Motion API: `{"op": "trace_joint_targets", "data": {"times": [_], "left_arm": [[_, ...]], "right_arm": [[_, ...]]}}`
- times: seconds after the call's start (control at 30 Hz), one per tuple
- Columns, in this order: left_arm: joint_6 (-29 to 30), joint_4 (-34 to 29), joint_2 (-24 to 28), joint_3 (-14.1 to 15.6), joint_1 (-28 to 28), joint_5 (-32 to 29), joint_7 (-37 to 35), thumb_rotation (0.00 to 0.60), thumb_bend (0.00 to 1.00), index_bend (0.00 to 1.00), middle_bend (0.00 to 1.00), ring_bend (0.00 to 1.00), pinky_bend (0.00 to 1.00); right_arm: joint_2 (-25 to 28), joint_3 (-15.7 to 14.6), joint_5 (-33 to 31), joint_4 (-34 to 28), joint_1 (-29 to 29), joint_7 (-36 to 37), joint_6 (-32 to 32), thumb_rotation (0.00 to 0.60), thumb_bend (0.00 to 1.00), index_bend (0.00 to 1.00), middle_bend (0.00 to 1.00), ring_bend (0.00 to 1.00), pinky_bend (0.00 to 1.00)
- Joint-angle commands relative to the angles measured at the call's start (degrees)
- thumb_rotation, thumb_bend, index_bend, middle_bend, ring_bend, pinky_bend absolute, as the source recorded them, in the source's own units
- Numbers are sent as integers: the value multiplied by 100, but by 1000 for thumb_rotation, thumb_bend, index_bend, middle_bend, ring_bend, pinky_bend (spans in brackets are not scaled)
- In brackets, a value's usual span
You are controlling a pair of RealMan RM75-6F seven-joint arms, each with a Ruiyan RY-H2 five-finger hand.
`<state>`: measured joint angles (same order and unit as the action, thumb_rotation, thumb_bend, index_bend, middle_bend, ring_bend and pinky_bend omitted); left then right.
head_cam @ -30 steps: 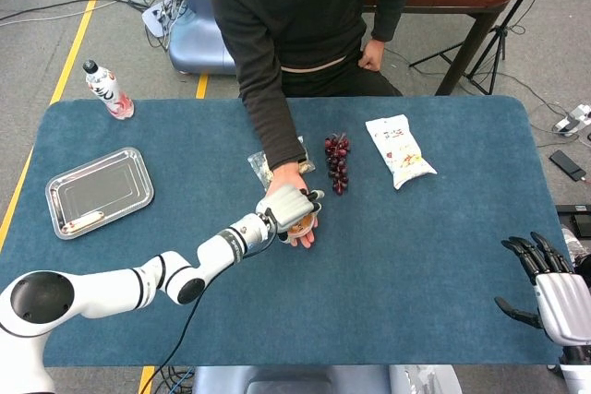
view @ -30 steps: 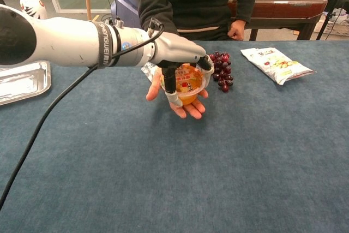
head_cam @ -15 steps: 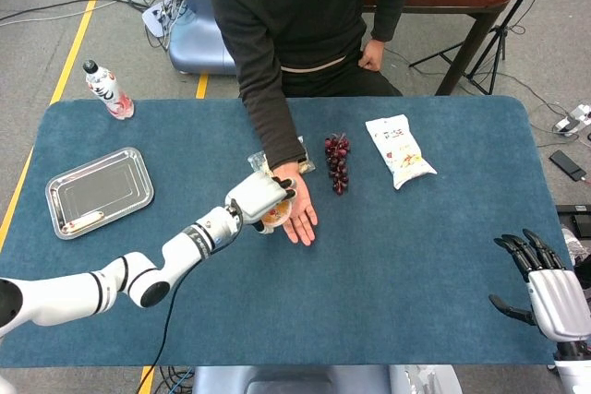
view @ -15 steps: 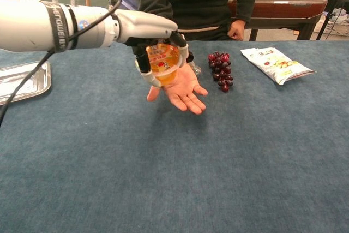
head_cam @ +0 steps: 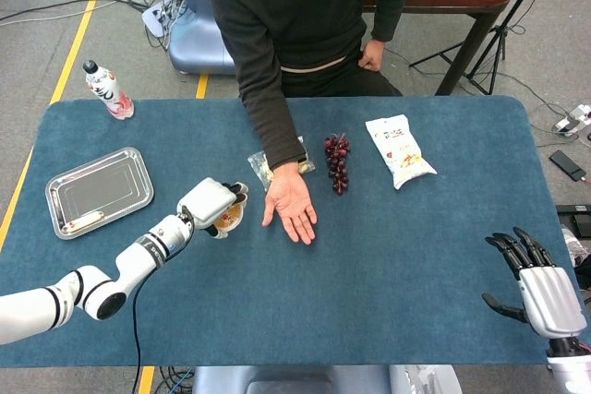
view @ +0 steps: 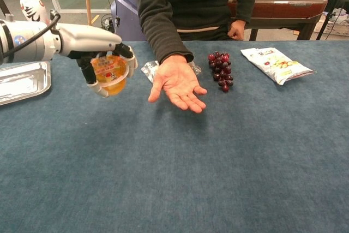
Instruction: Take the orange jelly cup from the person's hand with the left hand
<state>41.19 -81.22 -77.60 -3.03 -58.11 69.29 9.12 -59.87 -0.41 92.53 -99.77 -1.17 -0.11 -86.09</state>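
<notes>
My left hand (head_cam: pixel 211 203) (view: pixel 98 47) grips the orange jelly cup (head_cam: pixel 228 216) (view: pixel 110 74) from above and holds it in the air, left of the person's hand (head_cam: pixel 291 200) (view: pixel 178 82). That palm lies open and empty, facing up over the blue table (head_cam: pixel 397 246). The cup is clear plastic with orange jelly and a printed lid. My right hand (head_cam: pixel 537 283) hangs at the table's right front corner, fingers spread, holding nothing; the chest view does not show it.
A metal tray (head_cam: pixel 99 191) (view: pixel 22 82) lies at the left with a bottle (head_cam: pixel 108 89) (view: pixel 31 5) behind it. A bunch of grapes (head_cam: pixel 337 163) (view: pixel 220 70), a snack bag (head_cam: pixel 398 149) (view: pixel 275 64) and a small clear packet (head_cam: pixel 261 165) lie near the person.
My left hand lifted the jelly cup off the person's palm and carried it left, away from them. The palm now lies empty. The right hand barely shifted.
</notes>
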Motion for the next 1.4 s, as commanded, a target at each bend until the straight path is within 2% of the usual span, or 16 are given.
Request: {"op": "trace_joint_targets", "data": {"times": [0.03, 0.23, 0.3, 0.4, 0.47, 0.57, 0.63, 0.87, 1.07, 1.4], "left_arm": [[-110, 263, -216, 63, 75, -27, -71, 600, 172, 394, 214, 356, 588], [-336, 710, -526, 84, 69, -155, 30, 600, 172, 368, 214, 355, 585], [-443, 827, -586, 81, 57, -274, 99, 600, 172, 309, 209, 327, 561], [-550, 899, -630, 62, 46, -464, 203, 600, 172, 129, 99, 205, 466], [-576, 911, -635, 53, 54, -575, 275, 600, 173, 44, 28, 132, 410], [-596, 859, -579, 26, 60, -747, 365, 600, 172, 0, 0, 55, 342], [-547, 734, -463, -36, 85, -870, 373, 600, 172, 0, 0, 44, 331], [36, 74, 126, -223, 418, -813, 123, 600, 172, 0, 0, 41, 327], [783, -345, 556, -312, 956, -787, -160, 600, 172, 0, 0, 41, 310], [2254, -807, 838, -129, 2105, -655, -274, 600, 172, 0, 0, 42, 259]], "right_arm": [[11, -2, -3, -12, 5, -11, -10, 600, 111, 189, 166, 42, 176], [45, -12, -22, -46, 50, -30, -72, 600, 111, 189, 166, 41, 176], [52, -17, -31, -51, 66, -33, -89, 600, 111, 189, 166, 42, 176], [60, -21, -39, -60, 77, -38, -99, 600, 111, 189, 166, 42, 176], [63, -19, -38, -68, 77, -41, -101, 600, 111, 189, 166, 41, 176], [66, -16, -31, -77, 69, -48, -96, 600, 111, 189, 166, 41, 176], [72, -18, -23, -84, 67, -54, -94, 600, 111, 189, 166, 42, 176], [84, -9, -29, -92, 70, -41, -110, 600, 110, 189, 167, 41, 176], [81, -6, -51, -65, 67, 3, -95, 600, 111, 189, 166, 42, 176], [50, 28, -146, 33, 6, 140, 19, 600, 111, 189, 166, 41, 176]]}}
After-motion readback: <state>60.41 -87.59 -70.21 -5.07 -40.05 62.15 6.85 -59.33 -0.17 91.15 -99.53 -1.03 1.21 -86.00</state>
